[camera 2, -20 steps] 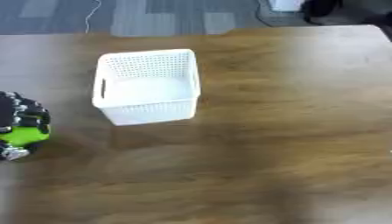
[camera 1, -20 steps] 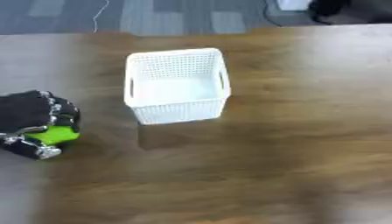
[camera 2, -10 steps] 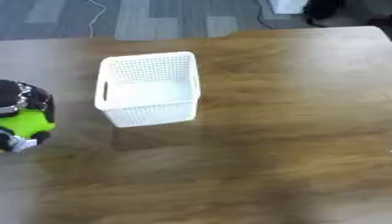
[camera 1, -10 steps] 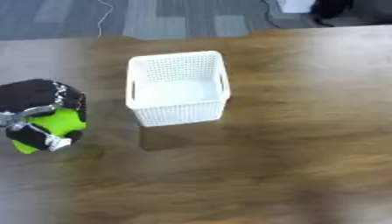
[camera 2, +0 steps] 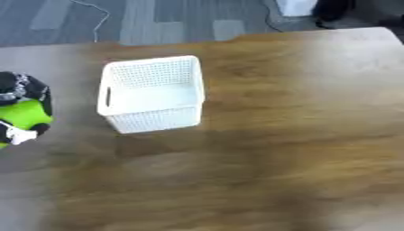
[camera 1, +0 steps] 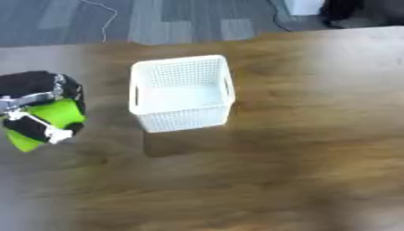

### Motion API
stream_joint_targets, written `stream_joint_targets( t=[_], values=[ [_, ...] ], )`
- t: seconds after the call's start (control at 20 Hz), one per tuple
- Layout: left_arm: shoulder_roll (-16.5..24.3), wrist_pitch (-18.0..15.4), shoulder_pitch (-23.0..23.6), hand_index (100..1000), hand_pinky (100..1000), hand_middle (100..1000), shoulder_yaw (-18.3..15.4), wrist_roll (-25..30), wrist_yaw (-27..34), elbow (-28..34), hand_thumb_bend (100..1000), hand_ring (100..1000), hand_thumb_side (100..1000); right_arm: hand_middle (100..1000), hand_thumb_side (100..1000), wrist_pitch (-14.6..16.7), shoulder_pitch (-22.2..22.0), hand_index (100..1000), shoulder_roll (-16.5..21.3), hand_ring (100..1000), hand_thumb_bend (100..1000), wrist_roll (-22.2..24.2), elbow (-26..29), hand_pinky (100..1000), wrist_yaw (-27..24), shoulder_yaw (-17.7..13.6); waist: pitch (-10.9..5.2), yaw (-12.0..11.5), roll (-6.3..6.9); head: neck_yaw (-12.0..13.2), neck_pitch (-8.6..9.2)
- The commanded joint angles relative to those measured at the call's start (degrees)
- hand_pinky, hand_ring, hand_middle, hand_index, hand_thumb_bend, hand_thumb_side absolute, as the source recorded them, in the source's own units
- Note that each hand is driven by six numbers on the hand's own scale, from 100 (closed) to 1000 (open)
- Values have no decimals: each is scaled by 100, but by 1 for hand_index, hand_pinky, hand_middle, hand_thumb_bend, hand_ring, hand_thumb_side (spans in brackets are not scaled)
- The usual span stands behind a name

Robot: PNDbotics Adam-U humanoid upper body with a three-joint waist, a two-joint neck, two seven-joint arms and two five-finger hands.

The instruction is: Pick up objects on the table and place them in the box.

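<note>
Wooden table (camera 1: 315, 149) with a dark brown grain, filling most of both views and running slightly askew; grey patterned carpet (camera 1: 158, 20) beyond its far edge at 12 o'clock, crossed by a thin pale cable (camera 1: 103, 18) at 11 o'clock.

White plastic basket (camera 1: 181, 92) standing upright on the table, a little toward 11 o'clock from the middle. Rectangular in plan, open at the top, walls of fine mesh, a slot handle cut into each side wall, interior showing only its bare white floor. Soft shadow cast on the wood just in front of it, toward 6 o'clock.

At 9 o'clock, near the view's edge and well apart from the basket: left hand (camera 1: 35, 85), black with silver joints, fingers and thumb curled round a bright green object (camera 1: 53, 115). Object lime green, smooth and rounded, its lower end poking out below the fingers toward 7 o'clock; exact kind hard to tell, since the hand covers much of it. Held beside the basket's left wall, not over the opening. The object is clear of the tabletop.

Right hand showing in neither view.

Dark shapes at 1 o'clock on the floor past the table, too blurred to make out.
</note>
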State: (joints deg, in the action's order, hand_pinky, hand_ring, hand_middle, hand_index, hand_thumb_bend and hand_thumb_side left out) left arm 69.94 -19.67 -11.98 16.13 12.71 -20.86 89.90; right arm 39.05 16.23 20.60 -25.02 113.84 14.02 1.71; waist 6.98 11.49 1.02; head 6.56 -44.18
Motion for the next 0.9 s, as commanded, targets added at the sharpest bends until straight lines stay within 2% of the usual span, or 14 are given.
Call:
stream_joint_targets(
  t=[0.05,0.2,0.35,0.65,0.9],
  values=[
    [298,184,-174,177,100,100,-74,596,39,-78,211,100,259,494,1000,31,135,576,115,470,293,-38,75,357,-49,-16,-106,36,43,70,31],
    [267,205,-324,177,100,100,-65,1176,14,-165,214,100,265,495,1000,39,204,576,93,471,292,-18,75,359,-101,4,-125,94,93,154,50],
    [236,161,-458,177,100,100,-74,1449,28,-225,220,100,266,494,1000,42,273,576,72,471,300,16,75,361,-163,25,-142,142,156,248,89],
    [108,116,-791,179,100,100,-135,1462,-2,-377,236,100,259,495,1000,35,441,576,47,471,305,151,75,362,-302,137,-119,192,391,447,252],
    [26,10,-1002,179,100,100,-215,1329,-151,-516,261,100,250,496,1000,35,730,576,46,470,311,321,75,362,-477,300,45,316,699,681,471]
  ],
)
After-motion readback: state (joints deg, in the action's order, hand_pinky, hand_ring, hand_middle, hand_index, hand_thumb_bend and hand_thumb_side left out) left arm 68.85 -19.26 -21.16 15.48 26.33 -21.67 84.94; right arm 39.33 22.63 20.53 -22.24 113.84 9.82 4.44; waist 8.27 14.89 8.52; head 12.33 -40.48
